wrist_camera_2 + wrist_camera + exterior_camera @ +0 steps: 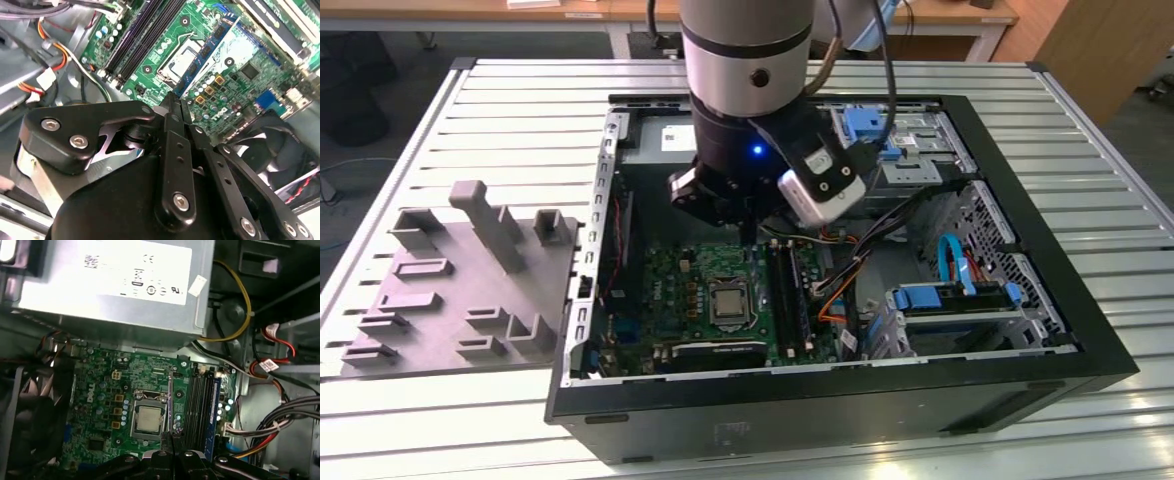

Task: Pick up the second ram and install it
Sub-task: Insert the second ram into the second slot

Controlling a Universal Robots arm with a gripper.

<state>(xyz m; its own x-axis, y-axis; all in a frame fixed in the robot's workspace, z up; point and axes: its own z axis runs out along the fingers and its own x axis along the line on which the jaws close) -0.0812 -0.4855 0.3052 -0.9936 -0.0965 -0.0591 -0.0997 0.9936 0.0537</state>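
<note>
Second wrist view: my pincer (173, 98) is clamped on the second ram (210, 50), suspended over the green motherboard (250, 70) near the CPU socket (181, 61), toward the exterior view's left of the black memory slots (787, 290).

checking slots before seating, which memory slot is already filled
The outermost slot, farthest from the processor socket: a blue stick stands in it, the other slots are bare black.

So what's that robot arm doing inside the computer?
The robot arm reaches down into the open computer case. Its fingers are shut on the second ram, a thin blue stick, held above the green motherboard. It is not in the black memory slots yet.
</note>
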